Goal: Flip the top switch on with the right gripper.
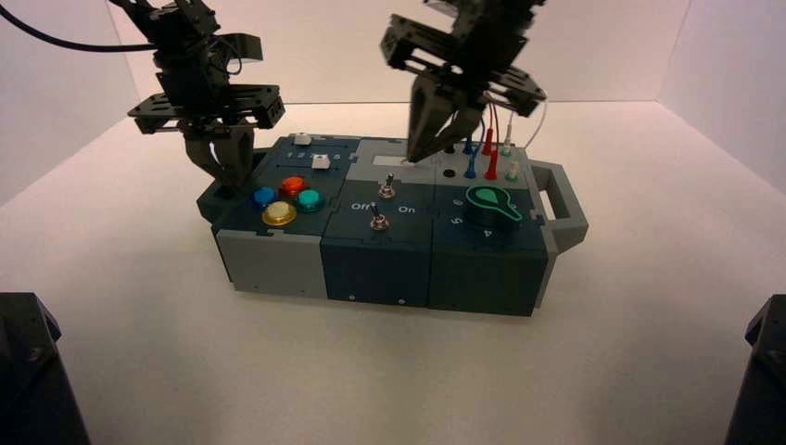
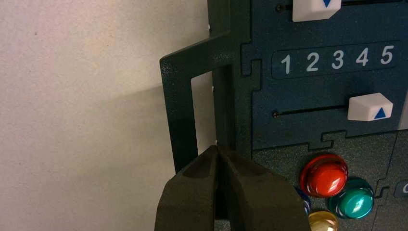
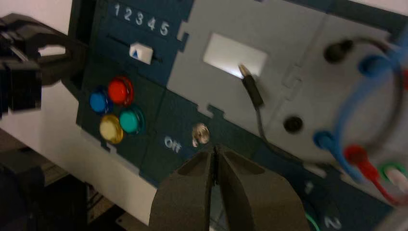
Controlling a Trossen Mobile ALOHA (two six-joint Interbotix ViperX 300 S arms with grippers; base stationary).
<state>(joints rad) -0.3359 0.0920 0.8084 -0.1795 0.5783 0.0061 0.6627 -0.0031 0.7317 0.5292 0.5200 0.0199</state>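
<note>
The top switch (image 1: 386, 188) is a small silver toggle on the dark middle panel, right at the edge of the grey white-labelled panel (image 1: 394, 148). It also shows in the right wrist view (image 3: 200, 134), beside the "Off" print. My right gripper (image 1: 417, 153) hovers over the grey panel, just behind and to the right of the switch, with its fingers shut and empty. In the right wrist view its tips (image 3: 215, 148) sit close to the toggle without touching it. The second toggle (image 1: 377, 221) stands nearer the front. My left gripper (image 1: 222, 176) is shut and empty at the box's left handle (image 2: 178, 110).
Red (image 1: 293, 185), teal (image 1: 309, 197), blue (image 1: 264, 196) and yellow (image 1: 279, 214) buttons sit at the left, with two white sliders (image 2: 369, 107) behind them. A green knob (image 1: 489, 202) and coloured plug wires (image 1: 489, 153) are on the right. A black plug lead (image 3: 252, 91) lies over the white label.
</note>
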